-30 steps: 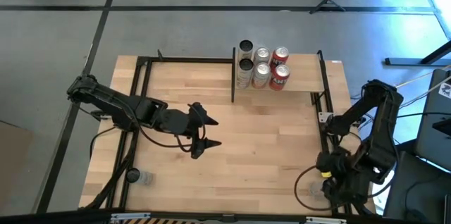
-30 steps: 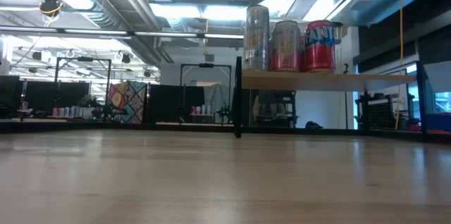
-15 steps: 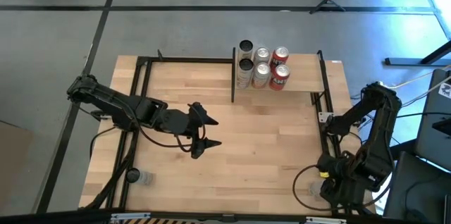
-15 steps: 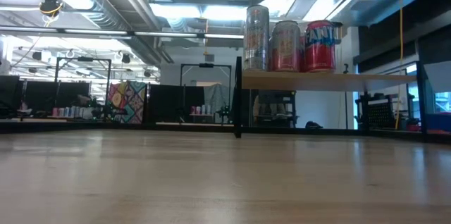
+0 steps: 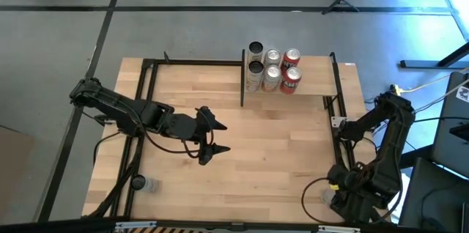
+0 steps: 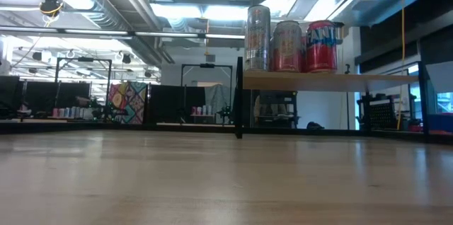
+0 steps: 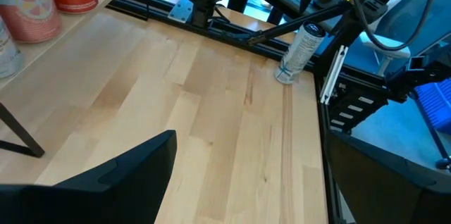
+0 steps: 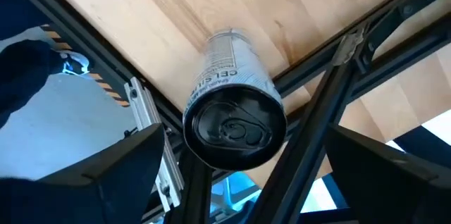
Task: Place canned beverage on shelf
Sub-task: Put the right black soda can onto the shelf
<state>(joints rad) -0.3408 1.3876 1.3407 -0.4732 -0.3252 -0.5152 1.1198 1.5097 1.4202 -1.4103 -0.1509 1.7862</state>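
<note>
A silver can [image 8: 235, 111] with a dark top stands upright at the table's near right corner, also in the left wrist view as can [image 7: 299, 49]. My right gripper [image 8: 243, 139] hangs above it, pointing down and open, both fingers still higher than the can's top, without touching it. In the high view the right gripper [image 5: 338, 187] is at the near right. The shelf [image 5: 311, 79] at the far centre-right carries several cans [image 5: 272, 68]. My left gripper [image 5: 209, 136] waits open over the table's middle left.
Black frame rails [image 5: 338, 127] run along the table's right edge, right beside the can, and along the left edge [image 5: 139, 116]. Another can [image 5: 145, 185] sits at the near left corner. The shelf's black post [image 5: 242, 79] stands at its left side. Bare tabletop [image 5: 278, 145] lies between the arms.
My right gripper has sunk toward the can at the near right corner and shifted a little toward the near edge, rolling about its own axis. It stays open.
</note>
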